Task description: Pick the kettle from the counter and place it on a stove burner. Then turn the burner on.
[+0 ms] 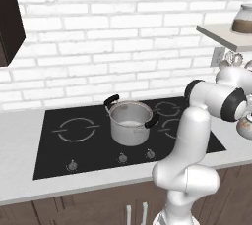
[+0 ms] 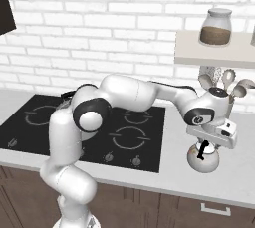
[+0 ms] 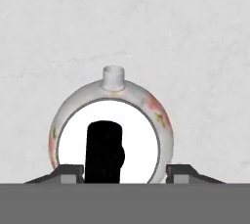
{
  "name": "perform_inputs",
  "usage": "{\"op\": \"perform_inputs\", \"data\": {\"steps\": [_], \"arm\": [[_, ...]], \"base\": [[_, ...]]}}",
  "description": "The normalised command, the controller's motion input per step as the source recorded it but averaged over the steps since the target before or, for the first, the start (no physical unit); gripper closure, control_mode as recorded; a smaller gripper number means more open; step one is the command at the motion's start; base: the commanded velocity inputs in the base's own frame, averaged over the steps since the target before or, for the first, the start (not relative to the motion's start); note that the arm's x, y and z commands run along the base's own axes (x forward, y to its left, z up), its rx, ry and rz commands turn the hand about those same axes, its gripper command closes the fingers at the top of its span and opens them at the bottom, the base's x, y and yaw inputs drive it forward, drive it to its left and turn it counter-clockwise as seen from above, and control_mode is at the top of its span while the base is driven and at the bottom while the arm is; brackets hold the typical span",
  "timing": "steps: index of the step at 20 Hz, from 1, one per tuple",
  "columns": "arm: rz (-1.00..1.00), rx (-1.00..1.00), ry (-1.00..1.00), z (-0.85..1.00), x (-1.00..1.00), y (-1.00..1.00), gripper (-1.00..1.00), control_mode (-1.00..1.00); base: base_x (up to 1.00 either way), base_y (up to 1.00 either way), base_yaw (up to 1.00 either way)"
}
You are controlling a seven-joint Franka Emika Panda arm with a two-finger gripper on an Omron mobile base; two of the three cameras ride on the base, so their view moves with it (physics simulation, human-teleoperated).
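Your jaws [image 3: 125,173] are down over the kettle [image 3: 111,125], which sits on the pale desk [image 3: 195,47] directly beneath them. In the hand view the two finger tips [image 3: 68,171] stand either side of the kettle's round body, with its dark handle between them and its short spout pointing away from the jaws. The tips sit close to the kettle's sides, but you cannot tell from here whether they touch it or grip it; the jaws are wide open.

From the right base view, the jaws [image 2: 203,148] hang straight above the kettle [image 2: 202,157], well to the side of the black cooktop [image 2: 144,117]. The steel pot [image 1: 130,122] stands on the cooktop, far from the jaws, across the arm's reach. Above the jaws a shelf [image 2: 214,55] carries a jar [image 2: 215,27], and utensils [image 2: 230,83] stand just behind the hand.
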Motion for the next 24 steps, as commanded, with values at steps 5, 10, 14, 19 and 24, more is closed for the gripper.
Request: {"op": "perform_inputs", "data": {"steps": [5, 10, 14, 19, 24], "arm": [[0.0, 0.0, 0.02, 0.0, 0.0, 0.0, 1.0, -1.0], [0.0, 0.0, -0.04, 0.05, -0.13, 0.06, 1.0, -1.0], [0.02, 0.0, -0.14, 0.39, -0.39, 0.21, 1.0, -1.0], [0.03, 0.0, -0.15, 0.31, -0.25, 0.32, 1.0, -1.0], [0.04, 0.0, -0.19, 0.23, -0.01, 0.52, 1.0, -1.0]], "base": [[0.0, 0.0, 0.0], [0.0, 0.0, 0.0], [0.0, 0.0, 0.0], [0.0, 0.0, 0.0], [0.0, 0.0, 0.0]]}}
